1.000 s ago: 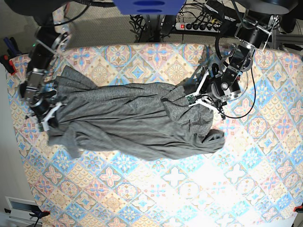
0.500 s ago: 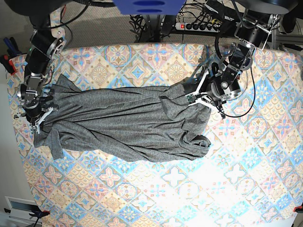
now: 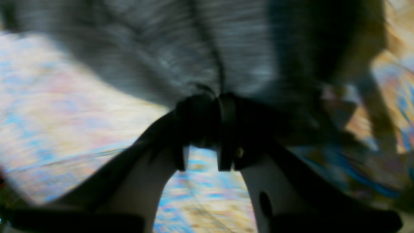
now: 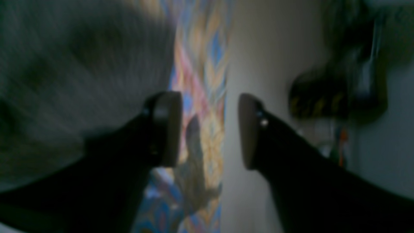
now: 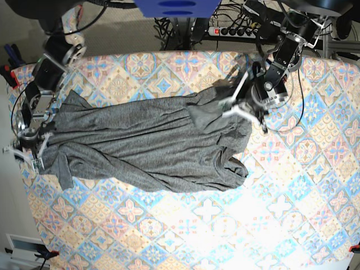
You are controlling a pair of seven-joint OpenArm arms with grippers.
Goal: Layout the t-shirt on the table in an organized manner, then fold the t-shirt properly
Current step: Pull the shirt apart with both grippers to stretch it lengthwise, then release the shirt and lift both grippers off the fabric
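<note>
- Nearest the base camera, the table (image 5: 236,225) is bare patterned cloth on the near side of the t-shirt (image 5: 140,143), with nothing on it to snag.
- Across the middle of the table the t-shirt lies stretched in a long, rumpled band, with deep creases along it and a folded flap bunched at the end near the left gripper.
- At that end, the left gripper (image 5: 239,107) is pinched narrowly on the t-shirt; in the left wrist view the jaws of the left gripper (image 3: 207,129) meet on a gather of grey cloth.
- At the other end of the t-shirt, close to the table edge, the right gripper (image 5: 28,149) stands wide; in the right wrist view the right gripper (image 4: 210,129) has a clear gap between its fingers (image 4: 166,129) and nothing in it, with cloth just beside one finger.
- Likely risk: with only one end held, a further pull by the left gripper would drag the whole t-shirt across the table and deepen the bunching.
- Another risk: the free end lies near the table edge, so a careless regrasp could push it over.
- Both wrist views are blurred, so how deep the left grip sits is unclear; a shallow pinch may slip.
</note>
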